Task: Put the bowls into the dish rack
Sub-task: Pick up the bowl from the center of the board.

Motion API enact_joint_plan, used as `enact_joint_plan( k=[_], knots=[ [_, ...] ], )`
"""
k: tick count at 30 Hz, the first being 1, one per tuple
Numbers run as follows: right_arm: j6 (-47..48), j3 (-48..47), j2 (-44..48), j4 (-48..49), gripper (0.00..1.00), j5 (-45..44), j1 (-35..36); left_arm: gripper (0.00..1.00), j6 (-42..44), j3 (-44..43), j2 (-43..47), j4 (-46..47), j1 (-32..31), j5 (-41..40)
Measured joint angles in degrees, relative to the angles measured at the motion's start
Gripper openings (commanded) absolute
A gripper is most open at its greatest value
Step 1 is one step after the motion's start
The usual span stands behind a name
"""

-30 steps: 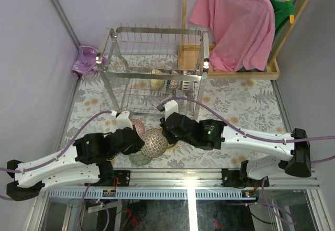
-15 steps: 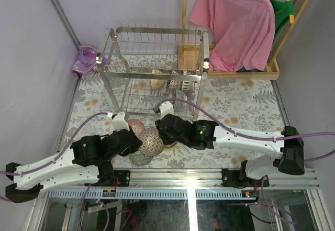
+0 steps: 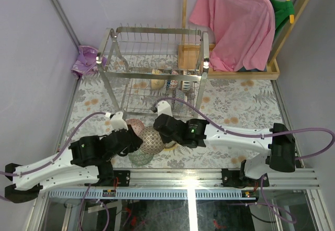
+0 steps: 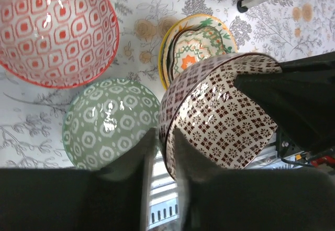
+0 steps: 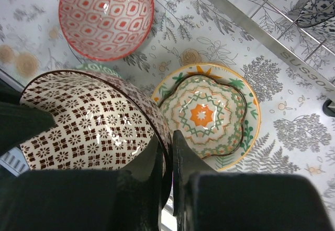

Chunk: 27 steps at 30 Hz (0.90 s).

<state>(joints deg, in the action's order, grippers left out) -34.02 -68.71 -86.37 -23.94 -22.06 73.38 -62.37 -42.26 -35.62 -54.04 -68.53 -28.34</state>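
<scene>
Floral-print tabletop point(image 3: 246, 100): left gripper point(image 4: 163, 139) releases and right gripper point(image 5: 167, 142) clamps the brown-patterned round ceramic bowl point(image 4: 220, 110) by its rim, bowl between the 2.

Lab test cell, aluminium frame point(image 3: 59, 11), plain walls point(image 3: 120, 0)

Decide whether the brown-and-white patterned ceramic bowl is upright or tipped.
Tipped: the brown-and-white patterned bowl shows its outside from above; left hand releases and right hand pinches its rim.
</scene>
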Motion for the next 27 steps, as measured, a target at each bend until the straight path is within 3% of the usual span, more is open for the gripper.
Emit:
enact_joint_plan(
  k=[3, 4, 12, 18, 27],
  knots=[
    [0.55, -0.63, -0.26, -1.86, 0.00, -0.37, 0.24, 0.52, -0.46, -0.44, 1.79, -0.20, 0.00, -0.85],
    [0.70, -0.68, -0.31, -2.91, 0.00, -1.09, 0.50, 0.53, -0.70, -0.96, 3.10, -0.42, 0.00, -1.27],
    [3.13, -3.61, -3.39, -8.35, 0.00, -9.99, -0.35, 0.54, -0.90, -8.81, 11.21, -1.97, 0.02, -4.04],
    [9.53, -13.92, -12.50, -8.24, 0.00, -19.78, -1.25, 0.54, -0.11, -11.06, 11.61, -2.51, 0.07, -4.98],
    [33.27, -21.77, -26.86, 10.49, 0.00, -31.41, -1.60, 0.53, 1.75, -13.38, 11.54, -3.13, 0.07, -5.38]
  ],
)
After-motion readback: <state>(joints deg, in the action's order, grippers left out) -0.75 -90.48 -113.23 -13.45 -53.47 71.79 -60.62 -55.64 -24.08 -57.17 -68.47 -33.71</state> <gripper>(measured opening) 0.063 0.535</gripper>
